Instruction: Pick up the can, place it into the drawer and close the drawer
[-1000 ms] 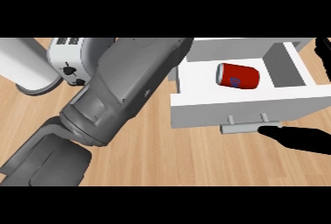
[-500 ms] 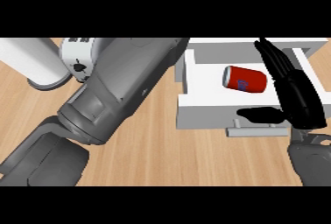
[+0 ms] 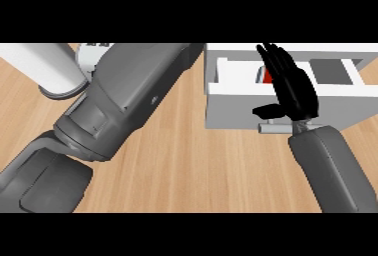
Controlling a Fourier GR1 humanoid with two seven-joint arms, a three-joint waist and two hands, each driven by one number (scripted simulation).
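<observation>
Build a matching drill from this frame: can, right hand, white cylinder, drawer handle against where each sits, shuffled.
Things:
1. can
2. right hand
3. white cylinder
4. drawer handle

Places:
A. upper left of the counter
B. inside the open drawer, mostly hidden by the hand
C. at the lower edge of the drawer's front wall
D. open, upright over the drawer's front

Pairs: 1-B, 2-D, 3-A, 4-C
</observation>
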